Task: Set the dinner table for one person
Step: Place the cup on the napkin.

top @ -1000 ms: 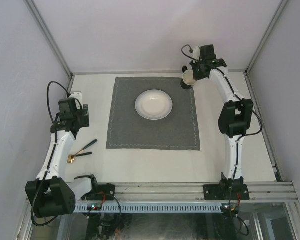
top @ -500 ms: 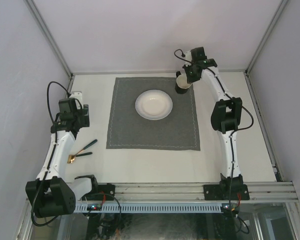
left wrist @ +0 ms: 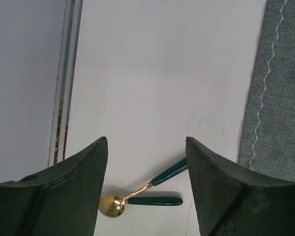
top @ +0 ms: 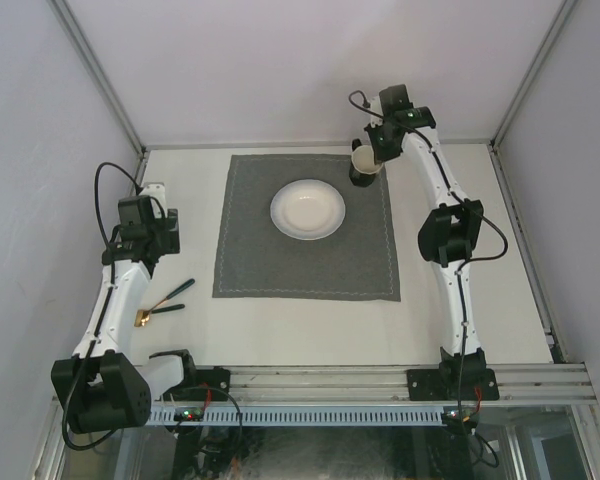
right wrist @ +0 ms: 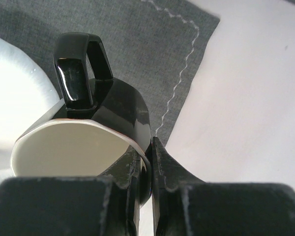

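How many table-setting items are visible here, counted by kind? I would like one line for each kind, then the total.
Grey cloth mat: 1
White plate: 1
Black mug: 1
Green-handled cutlery: 2
Total: 5

The dinner table (top: 280,320) is off-white, smooth and dull. The rails (top: 380,378) along its near edge are bare silver metal. The mat (top: 305,265) is grey woven cloth, a bit rough, with white wavy stitching. The bowl (top: 307,209) is white and glossy. The mug (right wrist: 113,108) is shiny black outside and smooth cream inside. The spoon (left wrist: 111,205) has a shiny gold metal head and a glossy dark green handle. The left gripper (left wrist: 146,147) has dark, dull, slightly grainy fingers (left wrist: 73,191).
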Robot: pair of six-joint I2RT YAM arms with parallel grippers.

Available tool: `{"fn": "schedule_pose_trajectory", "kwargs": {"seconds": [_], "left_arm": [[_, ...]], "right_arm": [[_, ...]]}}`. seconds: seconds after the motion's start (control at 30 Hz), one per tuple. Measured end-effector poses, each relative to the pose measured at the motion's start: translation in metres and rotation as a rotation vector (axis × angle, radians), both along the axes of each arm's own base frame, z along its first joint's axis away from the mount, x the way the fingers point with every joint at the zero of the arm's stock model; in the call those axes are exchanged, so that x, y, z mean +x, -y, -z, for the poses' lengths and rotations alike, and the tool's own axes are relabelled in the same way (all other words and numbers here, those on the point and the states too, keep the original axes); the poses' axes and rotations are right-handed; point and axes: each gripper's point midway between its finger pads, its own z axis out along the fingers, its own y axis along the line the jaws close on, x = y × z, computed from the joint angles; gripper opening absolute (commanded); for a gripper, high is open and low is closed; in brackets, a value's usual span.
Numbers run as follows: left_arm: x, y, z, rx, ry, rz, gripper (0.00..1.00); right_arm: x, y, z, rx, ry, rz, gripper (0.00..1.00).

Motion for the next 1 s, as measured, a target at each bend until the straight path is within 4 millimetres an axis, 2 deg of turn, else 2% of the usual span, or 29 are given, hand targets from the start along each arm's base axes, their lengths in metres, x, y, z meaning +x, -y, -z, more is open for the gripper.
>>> {"fn": "schedule_pose_trajectory", "kwargs": {"seconds": [0.23,0.57,1.0], "left_arm": [[0.000,0.000,0.000,0.000,0.000,0.000,0.69],[0.000,0.000,0.000,-0.001,0.000,0.000,0.69],[0.000,0.000,0.000,-0.001,-0.001,0.000,0.69]], "right_arm": [[-0.017,0.005,0.008,0.007,-0.082,0.032,0.00],[-0.016,0.018,0.012,-0.010,-0.093,0.067,0.00],[-0.006,0.033,0.054,-0.030,-0.144,0.099,0.00]]}}
